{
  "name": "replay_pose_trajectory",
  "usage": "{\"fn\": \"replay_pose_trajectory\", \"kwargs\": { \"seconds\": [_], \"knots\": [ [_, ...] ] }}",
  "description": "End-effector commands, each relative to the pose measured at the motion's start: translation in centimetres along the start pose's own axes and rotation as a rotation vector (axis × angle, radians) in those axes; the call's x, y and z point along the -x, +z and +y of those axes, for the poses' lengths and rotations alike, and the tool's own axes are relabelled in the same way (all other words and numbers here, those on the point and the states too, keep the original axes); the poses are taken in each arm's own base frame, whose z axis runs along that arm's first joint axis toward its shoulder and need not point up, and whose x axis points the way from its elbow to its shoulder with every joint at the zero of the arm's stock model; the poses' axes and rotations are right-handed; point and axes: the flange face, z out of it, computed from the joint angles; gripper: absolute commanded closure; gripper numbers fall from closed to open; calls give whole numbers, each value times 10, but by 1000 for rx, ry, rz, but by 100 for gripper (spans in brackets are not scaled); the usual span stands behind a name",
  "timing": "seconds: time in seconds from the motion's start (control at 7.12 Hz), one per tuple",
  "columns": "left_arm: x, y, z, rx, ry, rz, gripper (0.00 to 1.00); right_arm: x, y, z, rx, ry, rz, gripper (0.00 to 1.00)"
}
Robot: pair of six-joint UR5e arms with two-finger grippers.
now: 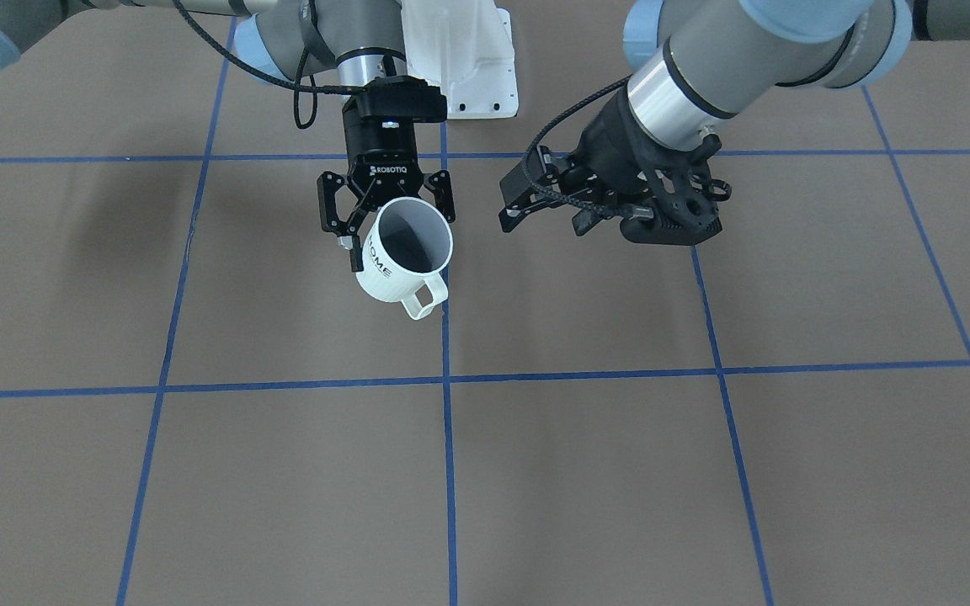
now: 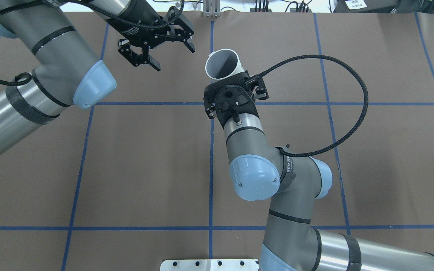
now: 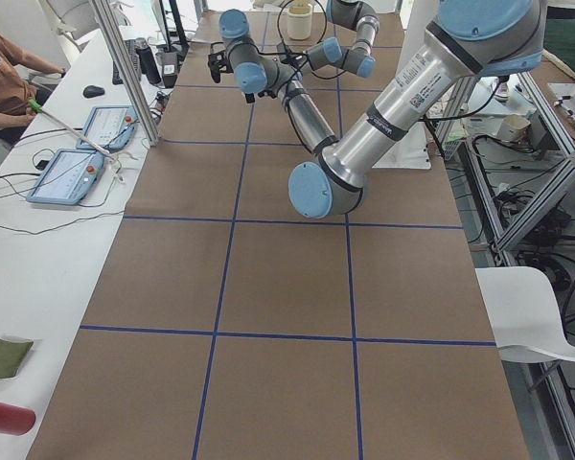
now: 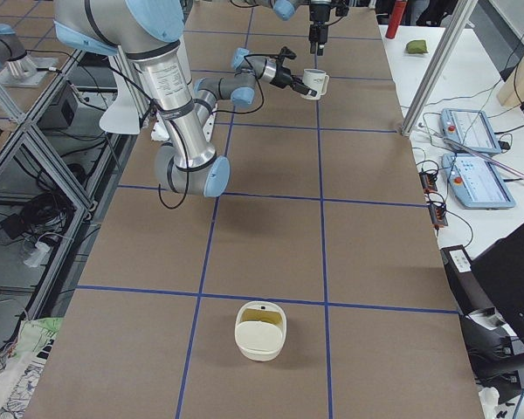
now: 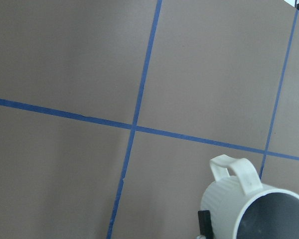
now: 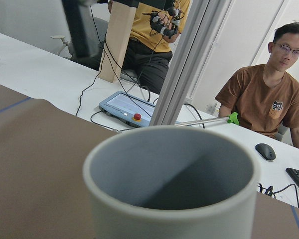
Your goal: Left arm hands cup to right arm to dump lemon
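Above the far middle of the table, my right gripper was clamped on the cup. One finger was on each side of its wall near the rim, and the cup hung clear of the surface, tilted, with the handle pointing down and away from the fingers. My left gripper stood spread and empty, near the cup but apart from it, so I judged the handover itself still to come and bringing my left gripper to the cup to take it to be the step in hand. To do that well I needed to hold the squeeze firm on the ribbed wall, avoid rolling the wrist further until the left gripper had hold of the cup, and then let go. The left arm also needed to come in to the cup and grip it. As for contents, the cup's inside showed only smooth grey and shadow. I could see no lemon in it, though the bottom was hidden in the wrist view. A cream container sat well apart at my right end of the table with something yellow-green inside, and I could not tell whether that was the lemon.
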Motion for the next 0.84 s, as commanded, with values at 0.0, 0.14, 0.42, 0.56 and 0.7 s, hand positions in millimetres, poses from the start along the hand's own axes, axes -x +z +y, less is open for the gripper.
{"fn": "replay_pose_trajectory", "kwargs": {
  "seconds": [0.0, 0.14, 0.42, 0.56, 0.7],
  "knots": [
    [-7, 14, -14, 2, 0, 11, 2, 3, -3, 3, -2, -1, 0, 73],
    [-16, 19, -6, 14, -8, 16, 6, 4, -3, 3, -3, 0, 1, 73],
    [-23, 34, 8, 41, 6, 15, 9, 4, -3, 3, -3, 0, 1, 73],
    [-26, 37, 12, 49, 11, 16, 10, 4, -3, 3, -3, 0, 1, 73],
    [-29, 42, 18, 60, 16, 17, 10, 4, -3, 3, -3, 0, 1, 73]
  ]
}}
